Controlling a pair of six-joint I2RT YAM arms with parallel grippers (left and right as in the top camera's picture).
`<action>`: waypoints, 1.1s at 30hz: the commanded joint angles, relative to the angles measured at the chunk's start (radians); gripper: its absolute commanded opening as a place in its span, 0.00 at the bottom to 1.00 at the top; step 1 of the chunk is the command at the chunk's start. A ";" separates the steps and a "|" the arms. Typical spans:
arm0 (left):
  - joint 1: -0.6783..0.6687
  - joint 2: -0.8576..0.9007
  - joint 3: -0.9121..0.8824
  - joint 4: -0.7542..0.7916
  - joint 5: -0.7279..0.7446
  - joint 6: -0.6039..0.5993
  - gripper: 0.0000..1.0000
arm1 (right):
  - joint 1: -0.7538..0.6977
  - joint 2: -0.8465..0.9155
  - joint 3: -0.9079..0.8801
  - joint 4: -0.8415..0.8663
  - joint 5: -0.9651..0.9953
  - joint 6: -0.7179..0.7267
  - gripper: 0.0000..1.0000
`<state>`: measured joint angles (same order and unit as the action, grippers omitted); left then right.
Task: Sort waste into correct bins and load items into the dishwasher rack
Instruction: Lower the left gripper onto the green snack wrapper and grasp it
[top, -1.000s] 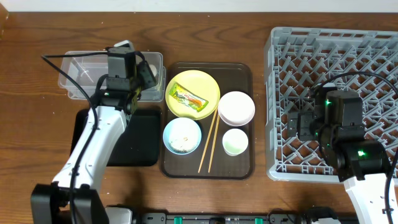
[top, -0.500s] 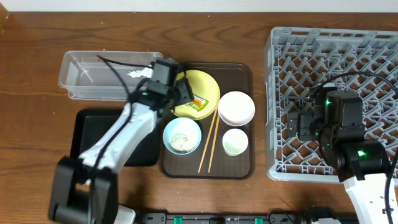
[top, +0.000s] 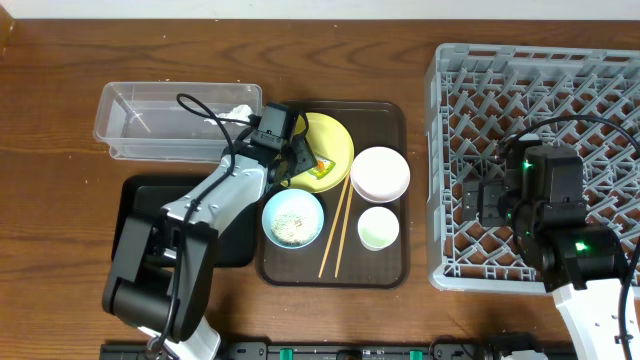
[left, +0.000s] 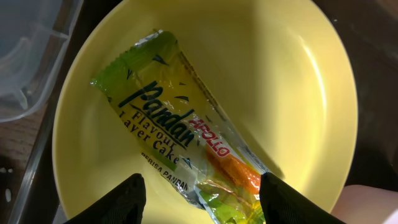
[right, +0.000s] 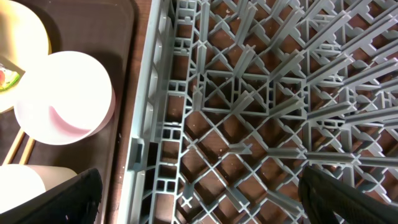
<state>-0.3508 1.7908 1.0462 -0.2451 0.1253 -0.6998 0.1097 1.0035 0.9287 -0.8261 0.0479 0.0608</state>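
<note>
Over the yellow plate (left: 298, 93), the left tool (left: 208, 202) hangs with its 2 fingers partly open. The green-and-orange wrapper (left: 186, 134) lies flat on the plate, and its orange end sits between those fingers. The plate rests on the brown tray (top: 385, 115), near the pinkish-white bowl (top: 379, 172), the blue bowl (top: 292, 217), the green cup (top: 378, 228) and the chopsticks (top: 336, 225). A white scrap (top: 232, 113) lies in the clear tub (top: 150, 115). The right tool (right: 202, 199) is wide open, above the left edge of the grey rack (right: 249, 93) on the counter (top: 60, 60).
</note>
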 joint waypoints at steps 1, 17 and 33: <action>0.000 0.021 0.016 0.001 -0.006 -0.014 0.61 | -0.006 -0.003 0.019 -0.002 -0.003 0.013 0.99; 0.000 0.093 0.016 0.058 -0.005 -0.019 0.59 | -0.006 -0.003 0.019 -0.003 -0.003 0.013 0.99; -0.038 0.090 0.017 0.079 -0.006 0.059 0.47 | -0.006 -0.003 0.019 -0.005 -0.003 0.013 0.99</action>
<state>-0.3637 1.8576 1.0538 -0.1558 0.1040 -0.6964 0.1097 1.0035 0.9287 -0.8295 0.0479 0.0608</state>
